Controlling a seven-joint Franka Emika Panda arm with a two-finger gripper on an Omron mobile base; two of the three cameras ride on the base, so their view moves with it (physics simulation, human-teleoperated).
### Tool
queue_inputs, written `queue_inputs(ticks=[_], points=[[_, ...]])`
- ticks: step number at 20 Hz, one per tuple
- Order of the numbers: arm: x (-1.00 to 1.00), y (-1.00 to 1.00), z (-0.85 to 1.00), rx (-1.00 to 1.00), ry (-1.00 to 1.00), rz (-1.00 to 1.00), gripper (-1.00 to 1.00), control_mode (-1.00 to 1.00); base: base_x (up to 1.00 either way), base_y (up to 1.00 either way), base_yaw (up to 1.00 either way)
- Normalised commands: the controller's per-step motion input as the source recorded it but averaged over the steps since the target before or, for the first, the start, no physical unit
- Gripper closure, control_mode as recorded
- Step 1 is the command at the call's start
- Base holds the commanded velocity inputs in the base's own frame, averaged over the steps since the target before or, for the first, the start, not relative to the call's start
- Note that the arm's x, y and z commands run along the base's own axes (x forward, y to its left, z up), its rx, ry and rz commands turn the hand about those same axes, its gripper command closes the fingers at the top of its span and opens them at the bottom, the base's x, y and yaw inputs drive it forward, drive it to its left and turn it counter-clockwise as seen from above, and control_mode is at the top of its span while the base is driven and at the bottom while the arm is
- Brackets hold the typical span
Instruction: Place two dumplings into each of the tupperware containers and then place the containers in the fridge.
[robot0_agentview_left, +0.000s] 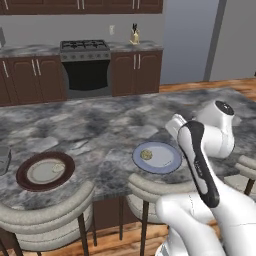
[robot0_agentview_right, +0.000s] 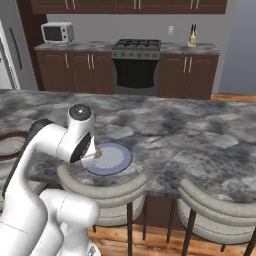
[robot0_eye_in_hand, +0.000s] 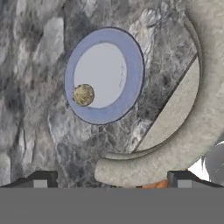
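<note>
Gripper (robot0_eye_in_hand: 112, 178) jaws stand wide open, empty, above the counter (robot0_eye_in_hand: 35, 131). One dumpling (robot0_eye_in_hand: 83, 94) rests on the blue-rimmed plate (robot0_eye_in_hand: 131, 74).

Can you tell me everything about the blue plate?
The blue plate is round, with a wide blue rim and a pale grey-white middle. It lies flat on the dark marbled counter, near the edge by the stools. One small beige dumpling sits on it, off to one side by the rim. Nothing else touches it. It looks smooth, like ceramic.
</note>
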Motion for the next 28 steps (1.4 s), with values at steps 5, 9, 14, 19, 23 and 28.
queue_inputs(ticks=[5,9,14,19,23,28], points=[[0.9,0.45,-0.63,-0.09,0.36,0.32,-1.0,-1.0,0.0,0.0,0.0],[0.45,0.66,-0.05,-0.22,0.06,0.04,-1.0,-1.0,0.0,0.0,0.0],[0.53,-0.2,-0.27,-0.12,-0.02,0.18,-1.0,-1.0,0.0,0.0,0.0],[0.3,-0.17,-0.38,-0.11,0.01,0.24,-1.0,-1.0,0.0,0.0,0.0],[0.22,-0.02,-0.51,-0.16,0.06,0.23,-1.0,-1.0,0.0,0.0,0.0],[0.41,0.0,-0.3,-0.01,0.01,0.09,-1.0,-1.0,0.0,0.0,0.0]])
